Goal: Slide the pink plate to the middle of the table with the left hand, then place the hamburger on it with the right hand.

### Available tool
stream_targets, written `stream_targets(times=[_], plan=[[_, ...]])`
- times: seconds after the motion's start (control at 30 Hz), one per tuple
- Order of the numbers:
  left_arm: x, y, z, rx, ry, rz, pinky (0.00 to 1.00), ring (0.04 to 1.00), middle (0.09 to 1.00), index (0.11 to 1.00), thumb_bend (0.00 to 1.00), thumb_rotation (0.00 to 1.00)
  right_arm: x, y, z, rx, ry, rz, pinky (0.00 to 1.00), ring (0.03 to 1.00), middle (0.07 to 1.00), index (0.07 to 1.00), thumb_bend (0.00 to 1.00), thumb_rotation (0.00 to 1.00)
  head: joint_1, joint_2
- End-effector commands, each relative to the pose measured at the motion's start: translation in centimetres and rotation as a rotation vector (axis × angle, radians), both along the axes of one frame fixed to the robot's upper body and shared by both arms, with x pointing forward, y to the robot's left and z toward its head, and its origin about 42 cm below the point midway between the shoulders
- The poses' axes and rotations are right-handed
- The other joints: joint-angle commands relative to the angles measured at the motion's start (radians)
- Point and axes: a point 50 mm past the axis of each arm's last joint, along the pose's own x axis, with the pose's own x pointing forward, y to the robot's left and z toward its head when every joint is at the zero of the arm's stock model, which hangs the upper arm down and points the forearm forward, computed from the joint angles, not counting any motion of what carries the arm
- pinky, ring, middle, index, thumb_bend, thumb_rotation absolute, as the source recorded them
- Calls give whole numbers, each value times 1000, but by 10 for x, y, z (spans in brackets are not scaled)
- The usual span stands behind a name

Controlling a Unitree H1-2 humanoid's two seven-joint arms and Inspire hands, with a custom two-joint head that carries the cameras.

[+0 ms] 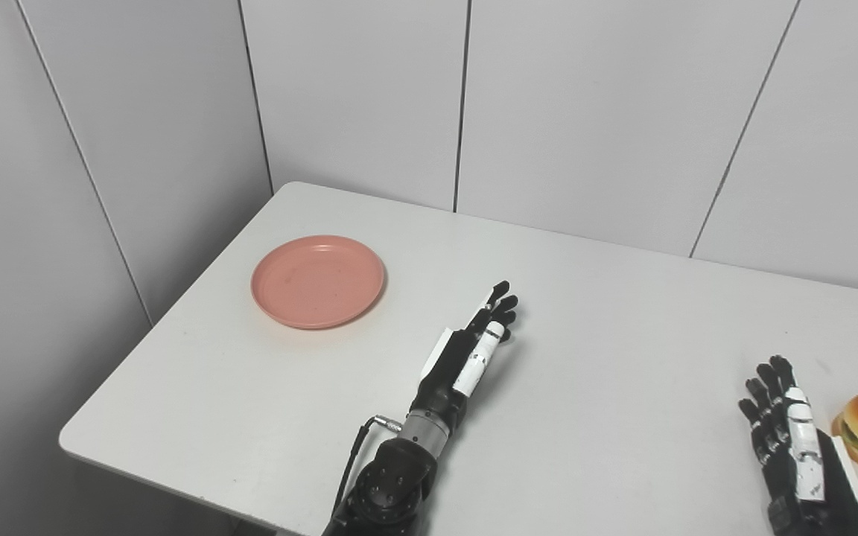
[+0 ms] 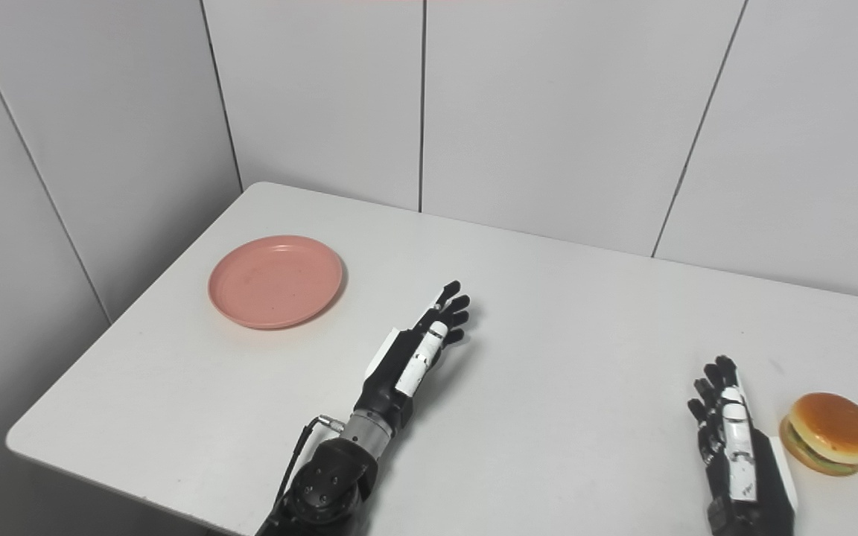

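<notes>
The pink plate [image 1: 318, 281] lies flat and bare on the left part of the white table [image 1: 585, 335]. My left hand [image 1: 477, 335] is stretched over the table's middle, to the right of the plate and apart from it, fingers straight and holding nothing. The hamburger [image 2: 831, 433] sits at the right of the view. Just left of it, not touching, my right hand [image 2: 731, 435] stands edge-on with fingers extended and empty.
Grey panelled walls close the table in at the back and the left. The table's front edge runs diagonally at the lower left. A black cable [image 1: 358, 443] loops beside the left wrist.
</notes>
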Motion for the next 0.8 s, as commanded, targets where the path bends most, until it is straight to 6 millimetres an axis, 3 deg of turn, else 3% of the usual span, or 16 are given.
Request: stream_targets(times=[0.0, 0.23, 0.63, 0.77], plan=[[-29, 11, -33, 5, 131, 7, 937, 948, 956, 957, 292, 1000, -11, 5, -11, 12, 27, -4, 1000, 1000, 1000, 1000, 105, 1000, 3, 3], [-23, 11, 0, -40, 74, -12, 965, 958, 968, 963, 315, 1000, -12, 8, -10, -8, 20, -17, 1000, 1000, 1000, 1000, 100, 1000, 6, 3], [-8, 30, 100, -41, -165, 21, 917, 931, 946, 941, 430, 966, -10, 9, -12, -9, 21, -16, 1000, 1000, 1000, 1000, 88, 1000, 6, 3], [-4, 51, 134, -63, -252, 47, 944, 928, 941, 931, 463, 945, -10, 9, -12, -6, 24, -9, 1000, 1000, 1000, 1000, 95, 1000, 10, 7]])
